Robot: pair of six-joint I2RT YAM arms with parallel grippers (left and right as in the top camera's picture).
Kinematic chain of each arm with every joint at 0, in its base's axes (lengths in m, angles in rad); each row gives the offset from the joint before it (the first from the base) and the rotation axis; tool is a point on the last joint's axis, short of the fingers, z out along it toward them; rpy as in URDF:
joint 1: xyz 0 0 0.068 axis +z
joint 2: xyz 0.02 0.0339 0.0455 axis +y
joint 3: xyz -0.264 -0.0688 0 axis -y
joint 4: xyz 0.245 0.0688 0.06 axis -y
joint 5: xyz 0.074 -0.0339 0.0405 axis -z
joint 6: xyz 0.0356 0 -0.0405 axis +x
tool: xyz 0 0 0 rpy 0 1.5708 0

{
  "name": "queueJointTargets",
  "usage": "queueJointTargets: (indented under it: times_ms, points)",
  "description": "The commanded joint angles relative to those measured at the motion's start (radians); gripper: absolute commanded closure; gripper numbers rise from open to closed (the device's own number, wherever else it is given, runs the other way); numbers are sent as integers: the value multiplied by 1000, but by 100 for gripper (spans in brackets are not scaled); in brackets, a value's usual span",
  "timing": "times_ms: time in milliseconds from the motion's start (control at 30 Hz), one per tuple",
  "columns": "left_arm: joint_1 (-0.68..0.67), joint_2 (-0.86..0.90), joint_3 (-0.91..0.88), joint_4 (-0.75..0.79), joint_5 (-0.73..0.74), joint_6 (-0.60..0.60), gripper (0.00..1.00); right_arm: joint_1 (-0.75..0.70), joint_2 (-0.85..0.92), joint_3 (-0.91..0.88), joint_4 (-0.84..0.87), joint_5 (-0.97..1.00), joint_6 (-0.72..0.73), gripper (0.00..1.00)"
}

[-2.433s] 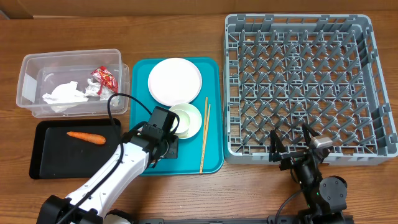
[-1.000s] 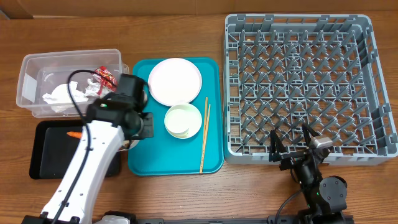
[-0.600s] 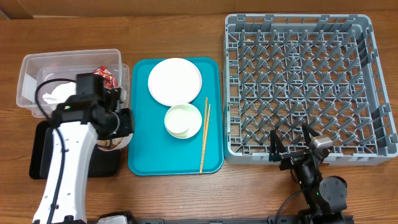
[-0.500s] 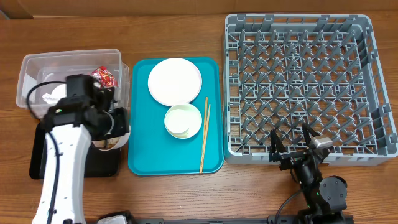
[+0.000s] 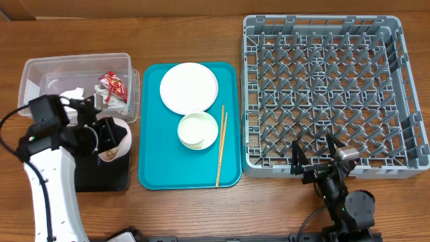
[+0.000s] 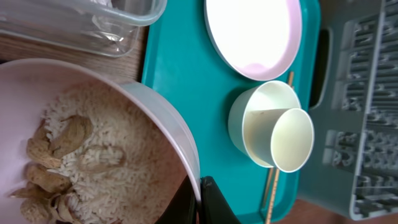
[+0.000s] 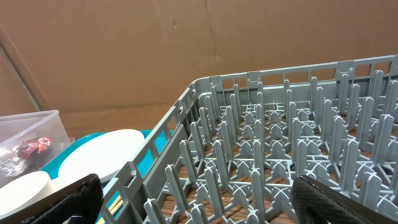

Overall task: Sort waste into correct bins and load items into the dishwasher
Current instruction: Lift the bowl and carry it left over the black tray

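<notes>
My left gripper (image 5: 101,138) is shut on the rim of a pale pink bowl (image 5: 115,136) and holds it tilted over the black tray (image 5: 101,179). In the left wrist view the bowl (image 6: 155,112) holds rice grains (image 6: 118,155) and beige food scraps (image 6: 65,137), with my fingers (image 6: 199,200) pinching its rim. The clear tub (image 5: 40,64) holds the white tissue (image 5: 70,95) and the red-and-silver wrapper (image 5: 113,86). The carrot is hidden. My right gripper (image 5: 316,156) is open and empty at the front edge of the grey dish rack (image 5: 329,94).
A teal tray (image 5: 168,168) carries a white plate (image 5: 189,87), a second bowl (image 5: 191,124) with a cup (image 6: 291,140) lying in it, and wooden chopsticks (image 5: 220,144). The rack (image 7: 280,149) fills the lower right of the right wrist view.
My left arm lifted the bowl of rice off the teal tray and carried it left over the black tray, where it now covers the carrot. The right arm has not moved.
</notes>
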Motion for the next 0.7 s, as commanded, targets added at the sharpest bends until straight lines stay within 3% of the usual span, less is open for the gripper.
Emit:
queueJointTargets:
  times_ms: [0, 667]
  points:
    - [65, -23, -24, -6, 175, 91, 96, -3, -11, -10, 6, -6, -3, 0]
    - [497, -23, -168, -69, 644, 381, 96, -3, -11, -10, 6, -6, -3, 0]
